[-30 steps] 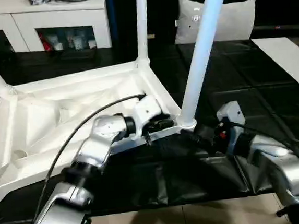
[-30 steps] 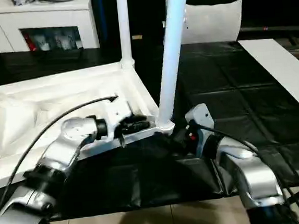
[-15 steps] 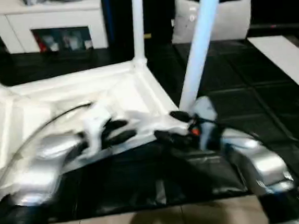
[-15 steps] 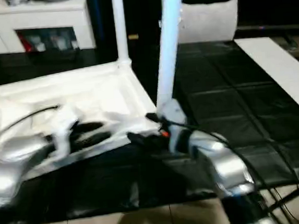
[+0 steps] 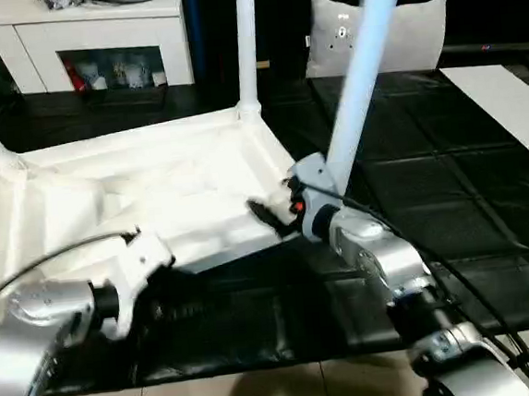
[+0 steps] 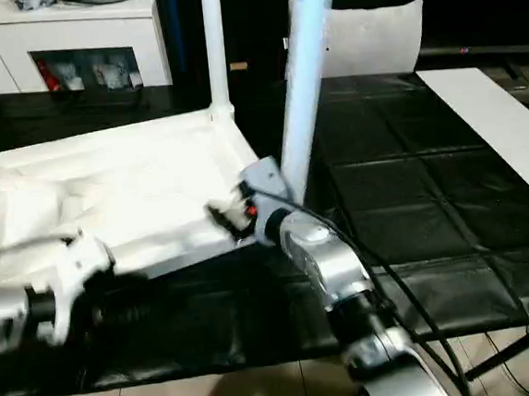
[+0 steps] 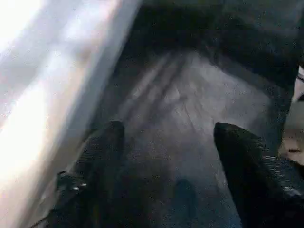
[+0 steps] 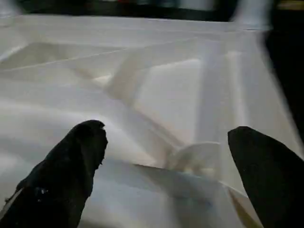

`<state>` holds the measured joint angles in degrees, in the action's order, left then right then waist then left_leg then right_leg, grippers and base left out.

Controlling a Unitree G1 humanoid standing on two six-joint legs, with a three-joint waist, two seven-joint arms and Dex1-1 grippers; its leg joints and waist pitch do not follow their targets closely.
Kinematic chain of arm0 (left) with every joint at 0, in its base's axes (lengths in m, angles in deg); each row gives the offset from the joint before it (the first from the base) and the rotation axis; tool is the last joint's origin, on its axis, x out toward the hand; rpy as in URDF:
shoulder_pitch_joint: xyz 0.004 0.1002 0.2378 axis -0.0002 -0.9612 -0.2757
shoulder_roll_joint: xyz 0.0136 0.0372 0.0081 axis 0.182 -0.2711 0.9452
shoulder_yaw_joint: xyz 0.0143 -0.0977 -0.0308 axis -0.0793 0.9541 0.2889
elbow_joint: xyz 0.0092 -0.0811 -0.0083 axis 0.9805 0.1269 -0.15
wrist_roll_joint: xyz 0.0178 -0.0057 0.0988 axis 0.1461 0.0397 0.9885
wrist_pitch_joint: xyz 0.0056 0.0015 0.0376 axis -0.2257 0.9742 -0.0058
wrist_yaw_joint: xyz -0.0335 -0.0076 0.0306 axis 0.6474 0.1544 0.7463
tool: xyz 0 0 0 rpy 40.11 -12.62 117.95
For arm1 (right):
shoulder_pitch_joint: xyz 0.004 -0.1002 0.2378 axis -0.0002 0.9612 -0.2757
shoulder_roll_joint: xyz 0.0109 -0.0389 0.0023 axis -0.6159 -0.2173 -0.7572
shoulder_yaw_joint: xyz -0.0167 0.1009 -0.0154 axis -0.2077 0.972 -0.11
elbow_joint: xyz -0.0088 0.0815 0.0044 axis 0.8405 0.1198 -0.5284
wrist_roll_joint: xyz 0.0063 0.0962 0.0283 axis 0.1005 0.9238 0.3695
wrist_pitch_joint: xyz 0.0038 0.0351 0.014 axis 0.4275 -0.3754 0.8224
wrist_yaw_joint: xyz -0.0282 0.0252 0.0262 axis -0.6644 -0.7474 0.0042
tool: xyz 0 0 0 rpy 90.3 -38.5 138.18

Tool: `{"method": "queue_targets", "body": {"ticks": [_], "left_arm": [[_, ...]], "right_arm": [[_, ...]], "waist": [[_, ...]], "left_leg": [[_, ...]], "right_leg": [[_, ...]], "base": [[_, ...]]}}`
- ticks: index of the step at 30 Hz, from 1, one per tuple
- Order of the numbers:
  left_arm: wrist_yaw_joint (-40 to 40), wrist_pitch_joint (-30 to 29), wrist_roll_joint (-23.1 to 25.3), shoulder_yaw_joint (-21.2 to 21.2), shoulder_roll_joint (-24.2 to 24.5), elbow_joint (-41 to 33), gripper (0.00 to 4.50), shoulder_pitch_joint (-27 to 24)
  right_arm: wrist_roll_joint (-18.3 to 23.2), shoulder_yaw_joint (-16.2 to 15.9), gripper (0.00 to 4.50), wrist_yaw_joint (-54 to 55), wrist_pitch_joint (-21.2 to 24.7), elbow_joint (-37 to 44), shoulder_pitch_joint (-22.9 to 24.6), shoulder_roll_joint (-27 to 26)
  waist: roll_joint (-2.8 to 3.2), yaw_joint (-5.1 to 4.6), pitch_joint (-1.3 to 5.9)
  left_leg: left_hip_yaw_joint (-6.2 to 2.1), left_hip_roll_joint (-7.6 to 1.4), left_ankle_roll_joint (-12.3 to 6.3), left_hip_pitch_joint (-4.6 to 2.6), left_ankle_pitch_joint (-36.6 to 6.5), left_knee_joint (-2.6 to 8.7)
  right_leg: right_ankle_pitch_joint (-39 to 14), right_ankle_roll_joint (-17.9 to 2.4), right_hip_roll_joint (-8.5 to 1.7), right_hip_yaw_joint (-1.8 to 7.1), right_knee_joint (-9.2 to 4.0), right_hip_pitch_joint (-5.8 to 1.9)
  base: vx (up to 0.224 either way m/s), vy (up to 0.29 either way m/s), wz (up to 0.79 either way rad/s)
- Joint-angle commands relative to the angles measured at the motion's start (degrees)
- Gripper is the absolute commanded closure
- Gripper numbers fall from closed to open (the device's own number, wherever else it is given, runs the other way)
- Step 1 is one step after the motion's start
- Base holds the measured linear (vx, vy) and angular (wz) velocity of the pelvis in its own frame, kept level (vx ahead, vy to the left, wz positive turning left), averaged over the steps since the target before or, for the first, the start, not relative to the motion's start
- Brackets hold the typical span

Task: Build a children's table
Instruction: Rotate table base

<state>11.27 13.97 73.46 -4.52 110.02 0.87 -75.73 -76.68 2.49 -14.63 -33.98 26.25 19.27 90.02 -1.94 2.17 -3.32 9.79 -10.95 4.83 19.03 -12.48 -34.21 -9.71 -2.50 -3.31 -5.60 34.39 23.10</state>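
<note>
white plastic children's table (image 5: 153,194) upside down, 3 round legs visible standing in sockets. right gripper (image 5: 270,213) and left gripper (image 7: 166,156) both spread wide, empty.

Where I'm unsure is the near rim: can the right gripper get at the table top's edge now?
Probably yes: the right gripper is open, just over the table top's near rim, with nothing between them.
</note>
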Motion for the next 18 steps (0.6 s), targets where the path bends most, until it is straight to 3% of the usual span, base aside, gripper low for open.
{"method": "queue_targets", "body": {"ticks": [1, 7, 10, 14, 18], "left_arm": [[0.55, -0.13, 1.43, -1.12, 1.11, 0.34, 0.75, -0.28], [2.68, 1.41, 3.97, -3.88, 2.78, 3.20, 0.43, 0.34], [4.41, 3.11, 5.41, -4.25, 1.82, 5.22, 0.10, 1.60], [8.31, 7.08, 7.92, -4.81, -0.36, 9.39, 0.04, 4.35], [11.33, 10.89, 8.54, -3.88, -1.73, 11.36, 0.04, 4.98]], "right_arm": [[-0.30, 4.35, 0.00, 4.80, -1.24, -3.17, -1.40, 1.60], [0.47, 9.32, 0.00, 10.15, -5.70, -10.23, -4.31, 4.92], [0.66, 10.76, 0.00, 11.38, -7.00, -12.57, -5.38, 6.45], [0.88, 12.96, 0.00, 12.62, -8.95, -16.15, -6.97, 9.52], [0.62, 14.84, 0.00, 13.35, -10.73, -18.74, -7.27, 13.42]], "waist": [[1.88, -0.34, 3.28], [1.90, -0.01, 3.29], [1.84, 0.02, 3.22], [1.53, 0.27, 3.22], [1.43, 0.97, 3.47]], "left_leg": [[-0.63, -2.13, 1.89, -0.23, -10.86, 4.44], [-0.59, -2.04, 1.80, -0.42, -12.21, 4.24], [-0.53, -1.81, 1.38, -0.10, -11.82, 4.16], [-0.47, -1.58, 0.69, 0.06, -12.27, 3.86], [-0.31, -1.68, 0.21, -0.17, -10.90, 3.65]], "right_leg": [[-14.71, -9.61, -4.41, 4.03, -3.65, -2.66], [-15.55, -9.09, -4.40, 4.00, -3.69, -2.67], [-15.84, -9.02, -4.24, 3.92, -3.76, -2.72], [-20.10, -7.62, -4.40, 3.84, -4.21, -2.85], [-18.38, -7.80, -4.20, 3.79, -4.04, -2.59]], "base": [[0.000, 0.000, 0.00], [0.000, 0.000, 0.00], [0.000, 0.000, 0.00], [0.000, 0.000, 0.00], [0.000, 0.000, 0.00]]}}
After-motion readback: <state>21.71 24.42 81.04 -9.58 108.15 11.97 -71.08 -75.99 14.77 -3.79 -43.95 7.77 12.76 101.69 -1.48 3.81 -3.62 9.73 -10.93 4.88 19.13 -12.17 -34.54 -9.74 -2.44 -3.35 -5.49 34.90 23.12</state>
